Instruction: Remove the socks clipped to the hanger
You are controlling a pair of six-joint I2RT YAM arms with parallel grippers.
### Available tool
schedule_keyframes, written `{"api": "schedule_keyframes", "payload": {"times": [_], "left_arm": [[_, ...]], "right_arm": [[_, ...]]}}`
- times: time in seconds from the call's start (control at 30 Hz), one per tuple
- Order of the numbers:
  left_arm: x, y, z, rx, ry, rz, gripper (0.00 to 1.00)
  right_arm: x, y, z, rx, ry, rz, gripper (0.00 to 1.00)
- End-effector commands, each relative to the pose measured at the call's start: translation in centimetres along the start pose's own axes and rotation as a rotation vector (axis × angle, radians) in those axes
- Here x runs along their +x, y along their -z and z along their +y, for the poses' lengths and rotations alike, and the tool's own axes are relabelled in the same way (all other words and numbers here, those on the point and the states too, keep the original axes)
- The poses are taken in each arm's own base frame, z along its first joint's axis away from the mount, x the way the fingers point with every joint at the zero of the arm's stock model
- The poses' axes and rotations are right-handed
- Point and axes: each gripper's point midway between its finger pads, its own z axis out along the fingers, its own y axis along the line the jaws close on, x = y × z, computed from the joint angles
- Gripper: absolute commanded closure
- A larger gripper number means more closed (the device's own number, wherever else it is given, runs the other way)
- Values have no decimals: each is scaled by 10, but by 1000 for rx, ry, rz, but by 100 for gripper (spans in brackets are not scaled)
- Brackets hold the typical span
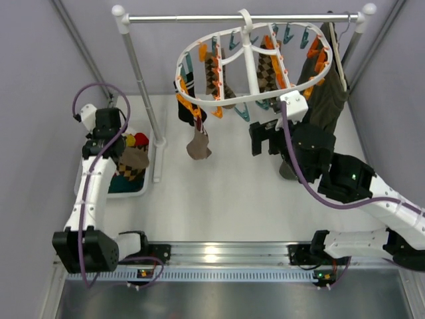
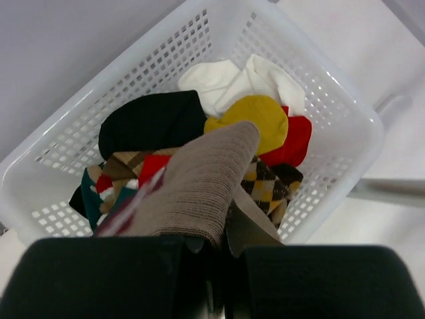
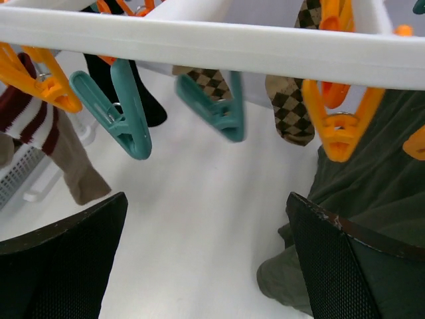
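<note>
The white oval hanger (image 1: pixel 247 100) hangs from a rail, with orange and teal pegs. Clipped to it are two argyle socks (image 1: pixel 212 74), a black sock (image 1: pixel 186 109) and a brown sock with a striped cuff (image 1: pixel 198 143). My left gripper (image 1: pixel 126 149) is over the white basket (image 1: pixel 151 166) and is shut on a brown ribbed sock (image 2: pixel 199 186) with a maroon-white cuff. My right gripper (image 1: pixel 265 139) is open and empty just below the hanger's front rim (image 3: pixel 219 46). An argyle sock (image 3: pixel 289 109) and empty teal pegs (image 3: pixel 119 109) hang ahead of it.
The basket (image 2: pixel 358 126) holds several socks: black, white, yellow, red and argyle. A white rail stand (image 1: pixel 143 73) carries the hanger. A dark olive garment (image 1: pixel 325 90) on a slim cream hanger (image 1: pixel 337 56) hangs at the right, close to my right gripper (image 3: pixel 209 252).
</note>
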Motion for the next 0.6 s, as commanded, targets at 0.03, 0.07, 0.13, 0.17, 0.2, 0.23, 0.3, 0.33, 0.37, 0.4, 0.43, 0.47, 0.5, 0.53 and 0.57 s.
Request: {"api": "schedule_keyframes", "payload": {"times": [0.03,0.07,0.13,0.17,0.2,0.23,0.3,0.33,0.37,0.4,0.43,0.47,0.5,0.53,0.57], "left_arm": [[-37,-24,-16,7,13,6,98],[-41,-30,-14,-24,10,-3,96],[-38,-48,-14,-40,9,34,91],[-42,-53,-14,-36,24,39,89],[-39,-58,-16,-20,33,63,85],[-37,-65,-13,-35,30,74,68],[-33,-67,-23,12,23,106,25],[-30,-66,-26,31,18,120,2],[-28,-64,-30,55,10,130,2],[-30,-61,-30,63,11,126,2],[-32,-59,-27,51,10,112,2],[-36,-56,-25,45,18,98,2],[-45,-47,-25,61,28,71,2],[-48,-41,-28,93,22,70,2],[-57,-24,-34,152,43,48,2]], "right_arm": [[-12,15,-11,-24,-89,-54,0],[-10,16,-11,-27,-89,-51,0],[-9,20,-14,-31,-96,-52,1],[-7,21,-12,-44,-101,-51,1],[-7,24,-15,-46,-108,-54,1],[-7,25,-14,-54,-115,-55,1],[-6,28,-12,-80,-130,-59,0],[-5,29,-11,-88,-132,-58,1],[-3,29,-8,-103,-130,-53,1],[-3,31,-8,-111,-137,-56,1],[-1,31,-5,-128,-139,-51,0],[0,31,-4,-137,-141,-49,1],[1,33,-2,-149,-140,-43,1],[3,34,2,-175,-145,-39,1],[3,36,3,-188,-149,-40,0]]}}
